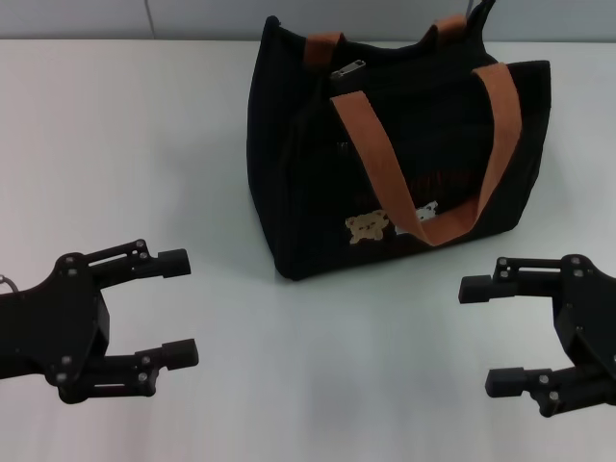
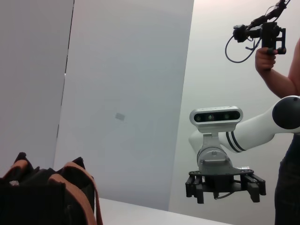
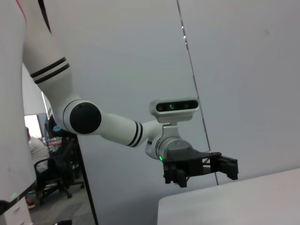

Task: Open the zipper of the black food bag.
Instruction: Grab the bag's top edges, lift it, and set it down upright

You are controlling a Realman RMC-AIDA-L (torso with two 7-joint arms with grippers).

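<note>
The black food bag (image 1: 395,164) stands upright on the white table (image 1: 144,144), at the far middle. It has two brown-orange handles and a tan bear patch (image 1: 368,227). Along its top runs the zipper, with the silver pull tab (image 1: 348,69) at the left end of the top. My left gripper (image 1: 181,308) hovers open at the near left, well short of the bag. At the near right my right gripper (image 1: 483,335) is open too, also apart from the bag. The left wrist view shows the bag's top (image 2: 37,194) and the right gripper (image 2: 225,186) beyond it. The right wrist view shows the left gripper (image 3: 201,168).
White table surface (image 1: 318,385) lies between the two grippers and in front of the bag. A pale wall (image 2: 126,93) rises behind the table. A person holding a camera rig (image 2: 269,42) stands beyond the right arm.
</note>
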